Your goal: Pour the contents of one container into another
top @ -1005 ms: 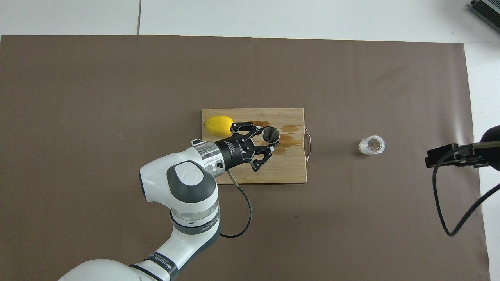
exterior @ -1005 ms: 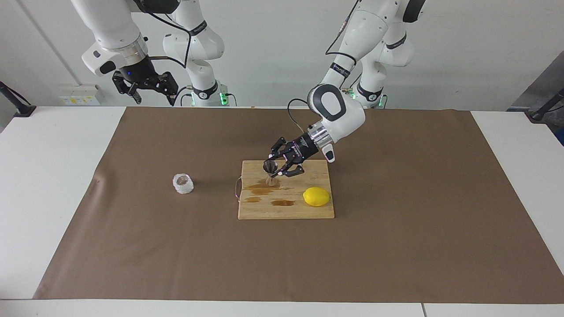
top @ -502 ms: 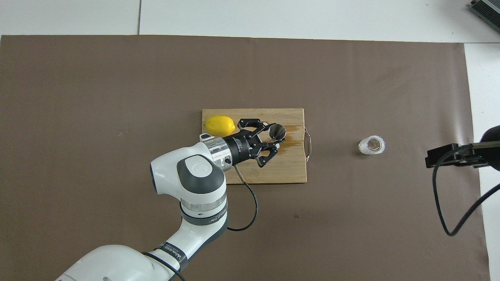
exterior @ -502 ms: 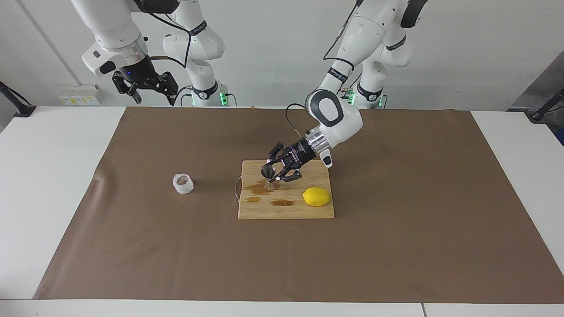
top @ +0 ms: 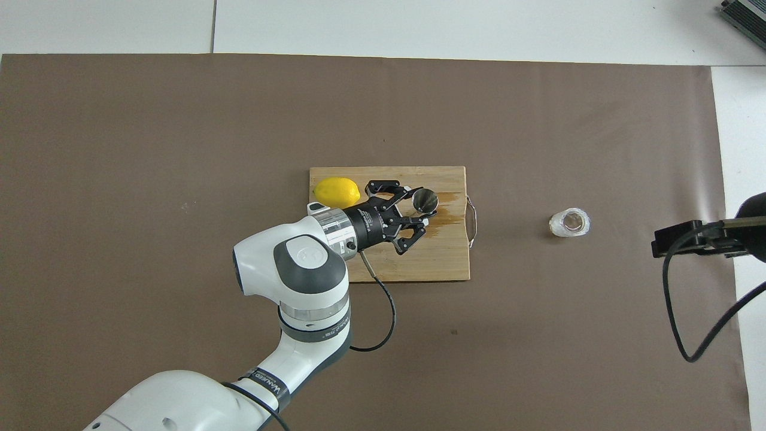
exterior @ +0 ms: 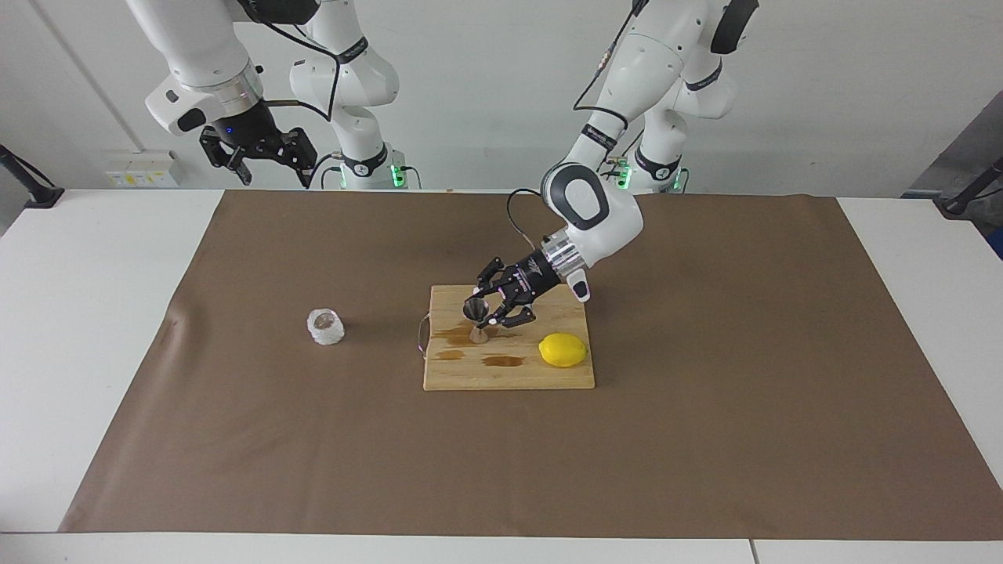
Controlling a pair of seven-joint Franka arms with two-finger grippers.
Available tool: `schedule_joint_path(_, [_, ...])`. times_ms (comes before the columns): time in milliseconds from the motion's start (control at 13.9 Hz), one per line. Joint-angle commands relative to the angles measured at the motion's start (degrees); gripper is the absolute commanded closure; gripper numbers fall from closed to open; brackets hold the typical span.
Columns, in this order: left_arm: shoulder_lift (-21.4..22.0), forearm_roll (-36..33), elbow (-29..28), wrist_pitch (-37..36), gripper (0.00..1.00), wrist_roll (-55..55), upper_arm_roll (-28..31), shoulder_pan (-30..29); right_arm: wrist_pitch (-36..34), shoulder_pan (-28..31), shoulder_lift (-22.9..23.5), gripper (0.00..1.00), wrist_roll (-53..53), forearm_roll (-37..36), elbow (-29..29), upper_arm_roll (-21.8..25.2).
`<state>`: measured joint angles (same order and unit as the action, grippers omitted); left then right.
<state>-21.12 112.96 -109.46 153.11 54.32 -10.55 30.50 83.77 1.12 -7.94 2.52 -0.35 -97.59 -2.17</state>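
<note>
The steel hourglass jigger [exterior: 476,319] [top: 422,201] is roughly upright on the wooden cutting board [exterior: 509,377] [top: 443,263], over a brown wet patch. Whether its foot touches the wood I cannot tell. My left gripper [exterior: 487,315] [top: 417,209] reaches in low from the side and is shut on the jigger. The squat whitish clear cup [exterior: 325,327] [top: 570,222] stands alone on the brown mat toward the right arm's end. My right gripper [exterior: 274,175] hangs open and empty, high over the table edge at that end, where the arm waits.
A yellow lemon [exterior: 563,349] [top: 337,192] lies on the board beside the left gripper. Brown spill stains [exterior: 501,361] mark the board. A metal handle [exterior: 423,335] sticks out of the board toward the cup. The brown mat [exterior: 705,439] covers most of the table.
The left arm has carried the jigger a little lower and farther from the robots over the board, keeping its tilt about the same. The right arm and cup have not moved.
</note>
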Motion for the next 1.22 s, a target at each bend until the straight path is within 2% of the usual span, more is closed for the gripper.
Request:
schedule_joint_path(0, [-0.7,1.3,1.0,1.2,1.00,-1.8,-0.8,-0.4,0.3,0.5,-1.5,0.00,-1.6,-0.5,-1.5,0.0])
schedule_joint_path(144, [-0.7,1.1,0.8,1.7,0.95,-2.1,-0.8,-0.3,0.3,0.5,-1.5,0.00,-1.6,-0.5,-1.5,0.0])
schedule_joint_path(287, [-0.7,1.0,0.7,1.7,0.78,-2.6,-0.8,-0.3,0.3,0.5,-1.5,0.00,-1.6,-0.5,-1.5,0.0])
schedule_joint_path(431, [-0.7,1.0,0.7,1.7,0.70,-2.9,-0.8,-0.3,-0.6,0.5,-1.6,0.00,-1.6,-0.5,-1.5,0.0])
schedule_joint_path(861, [-0.6,0.4,0.6,1.8,0.53,-4.2,-0.7,-0.3,-0.6,0.6,-1.6,0.00,-1.9,-0.5,-1.5,0.1])
schedule_joint_path(1005, [-0.6,0.2,0.6,1.8,0.35,-4.3,-0.7,-0.4,-0.6,0.6,-1.6,0.00,-1.9,-0.6,-1.5,0.1])
schedule_joint_path(1148, [-0.6,-0.2,0.6,1.8,0.29,-4.3,-0.8,-0.4,-0.2,0.6,-1.7,0.00,-2.1,-0.5,-0.9,0.1])
